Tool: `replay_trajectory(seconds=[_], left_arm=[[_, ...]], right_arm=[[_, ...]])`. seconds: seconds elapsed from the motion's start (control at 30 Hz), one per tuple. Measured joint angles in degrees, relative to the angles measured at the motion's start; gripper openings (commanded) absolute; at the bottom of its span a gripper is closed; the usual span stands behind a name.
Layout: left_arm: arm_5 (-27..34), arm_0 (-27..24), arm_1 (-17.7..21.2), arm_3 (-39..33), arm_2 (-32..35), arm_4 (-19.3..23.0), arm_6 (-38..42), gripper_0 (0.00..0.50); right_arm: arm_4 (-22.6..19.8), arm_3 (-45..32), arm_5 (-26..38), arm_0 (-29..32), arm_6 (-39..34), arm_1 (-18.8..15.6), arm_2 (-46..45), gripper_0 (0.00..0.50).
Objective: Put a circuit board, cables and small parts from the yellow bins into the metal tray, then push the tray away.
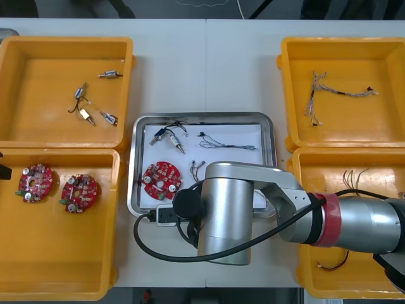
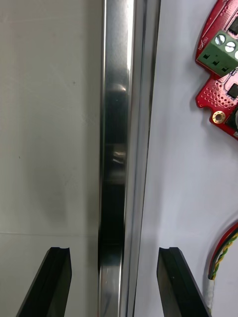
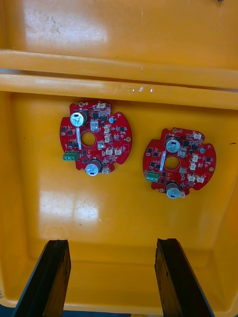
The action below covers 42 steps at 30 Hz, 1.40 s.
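Right tool (image 2: 114, 252), wide open, straddles the tray (image 2: 119, 124) rim. I'd go low and shove straight, slowly, so nothing slides. Left tool (image 3: 111, 243) hangs open over a bin (image 3: 119, 228).

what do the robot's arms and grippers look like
The right arm is fat brushed-silver cylinders with a red band, a black round cap and a black cable looping off it. The right gripper and left gripper each have two flat black fingers with squared, slightly notched tips.
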Motion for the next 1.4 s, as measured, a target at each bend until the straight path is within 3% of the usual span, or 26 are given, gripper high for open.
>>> replay_trajectory(seconds=[0.07,0.1,0.17,0.2,1.03,1.4], left_arm=[[0.0,0.0,0.0,0.0,0.0,0.0,0.0,0.500],[0.0,0.0,0.0,0.0,0.0,0.0,0.0,0.500],[0.0,0.0,0.0,0.0,0.0,0.0,0.0,0.500],[0.0,0.0,0.0,0.0,0.0,0.0,0.0,0.500],[0.0,0.0,0.0,0.0,0.0,0.0,0.0,0.500],[0.0,0.0,0.0,0.0,0.0,0.0,0.0,0.500]], right_arm=[[0.0,0.0,0.0,0.0,0.0,0.0,0.1,0.408],[0.1,0.0,0.0,0.0,0.0,0.0,0.1,0.197],[0.1,0.0,0.0,0.0,0.0,0.0,0.1,0.044],[0.1,0.0,0.0,0.0,0.0,0.0,0.1,0.002],[2.3,0.5,0.1,-1.9,-2.0,0.0,-0.5,0.000],[-3.5,7.7,0.0,-10.5,-2.0,0.0,-1.0,0.000]])
